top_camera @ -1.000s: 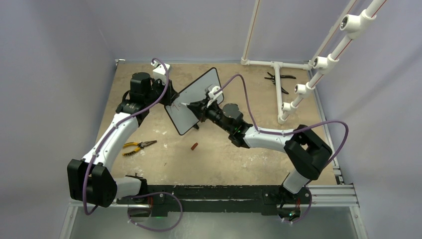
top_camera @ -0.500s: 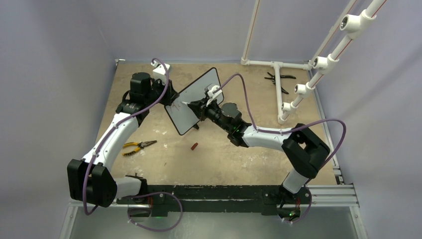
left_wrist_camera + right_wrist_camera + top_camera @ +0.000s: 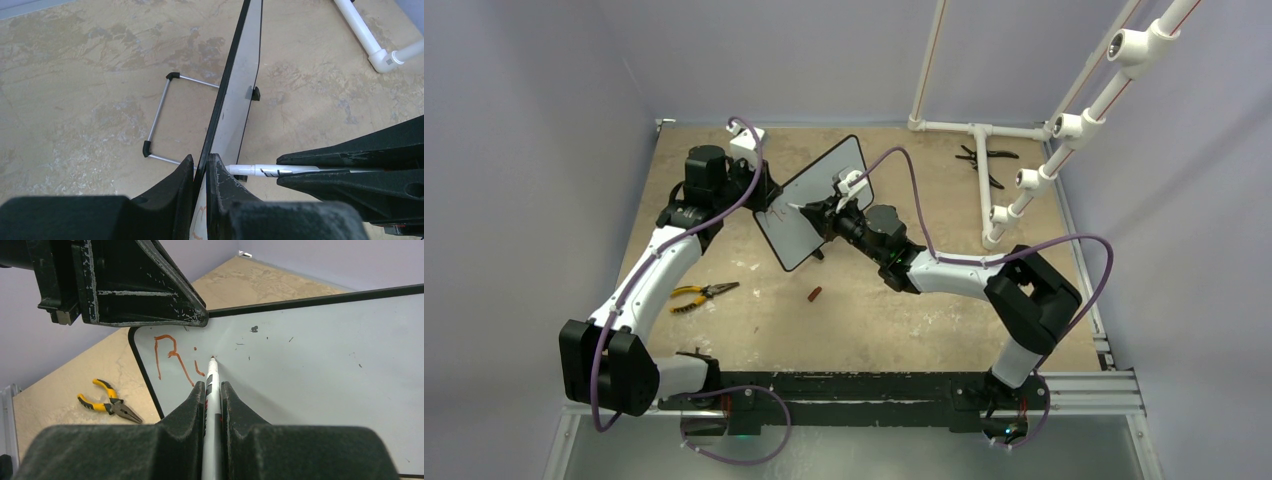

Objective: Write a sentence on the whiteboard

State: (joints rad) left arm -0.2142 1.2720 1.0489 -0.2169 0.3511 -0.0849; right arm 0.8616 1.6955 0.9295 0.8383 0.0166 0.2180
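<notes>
The whiteboard stands tilted at the table's middle, white with a thin black frame. My left gripper is shut on its left edge; the left wrist view shows the board edge-on between my left gripper's fingers. My right gripper is shut on a white marker, and its tip touches the board. Of the sentence, only red "Ri" shows, just left of the tip. The marker also shows in the left wrist view.
Yellow-handled pliers and a small red cap lie on the table in front of the board. Black pliers and a white pipe frame stand at the back right. The board's wire stand sticks out behind it.
My right arm has shifted slightly left and towards the board with the marker. The left arm and the board have not moved.
</notes>
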